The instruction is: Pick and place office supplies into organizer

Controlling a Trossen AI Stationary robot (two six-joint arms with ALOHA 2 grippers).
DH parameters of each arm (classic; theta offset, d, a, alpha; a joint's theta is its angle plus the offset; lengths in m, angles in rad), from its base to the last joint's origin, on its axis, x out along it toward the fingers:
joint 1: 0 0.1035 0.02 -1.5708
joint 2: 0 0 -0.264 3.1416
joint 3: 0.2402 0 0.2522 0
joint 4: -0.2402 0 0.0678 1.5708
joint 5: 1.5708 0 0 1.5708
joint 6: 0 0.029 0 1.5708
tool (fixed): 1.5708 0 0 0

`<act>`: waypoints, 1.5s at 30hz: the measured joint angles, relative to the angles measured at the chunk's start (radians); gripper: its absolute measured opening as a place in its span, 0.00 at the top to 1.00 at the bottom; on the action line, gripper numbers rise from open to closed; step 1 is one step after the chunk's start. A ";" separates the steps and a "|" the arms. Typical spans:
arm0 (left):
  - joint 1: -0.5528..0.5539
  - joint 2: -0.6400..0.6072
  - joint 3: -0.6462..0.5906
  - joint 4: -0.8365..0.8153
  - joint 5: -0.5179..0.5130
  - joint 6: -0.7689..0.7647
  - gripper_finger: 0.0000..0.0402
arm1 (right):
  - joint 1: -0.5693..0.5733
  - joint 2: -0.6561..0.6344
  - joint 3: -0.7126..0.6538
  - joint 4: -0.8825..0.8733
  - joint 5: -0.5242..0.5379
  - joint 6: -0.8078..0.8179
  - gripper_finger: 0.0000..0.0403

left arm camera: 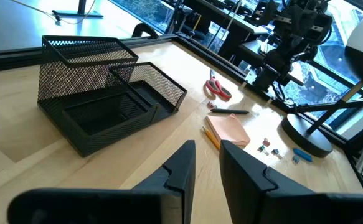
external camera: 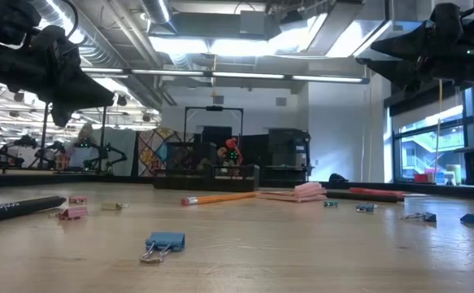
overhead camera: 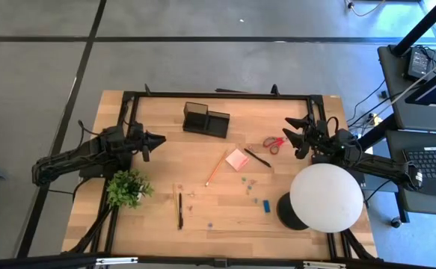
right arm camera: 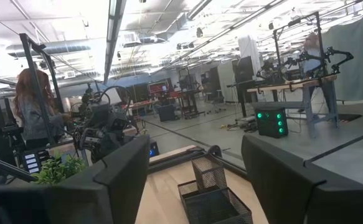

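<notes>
The black mesh organizer [overhead camera: 206,118] stands near the table's far edge, its tall cup to the left of its low tray. Red-handled scissors [overhead camera: 274,143], a pink sticky-note pad [overhead camera: 237,158], an orange pencil [overhead camera: 216,168], two black pens [overhead camera: 257,157] [overhead camera: 179,210], a blue block [overhead camera: 265,204] and small clips [overhead camera: 247,183] lie flat on the wood. My left gripper [overhead camera: 158,140] hovers left of the organizer, narrowly open with nothing between its fingers [left arm camera: 182,167]. My right gripper [overhead camera: 292,131] hovers above the table just right of the scissors, wide open and holding nothing.
A green potted plant [overhead camera: 126,188] stands at the near left, beside the left arm. A white globe lamp [overhead camera: 325,196] on a round black base stands at the near right, beside the right arm. Bare wood lies between the organizer and the scattered items.
</notes>
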 joint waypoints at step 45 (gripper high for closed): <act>0.004 0.000 0.000 0.091 -0.001 -0.055 0.62 | 0.000 0.000 0.000 0.000 0.003 -0.132 0.36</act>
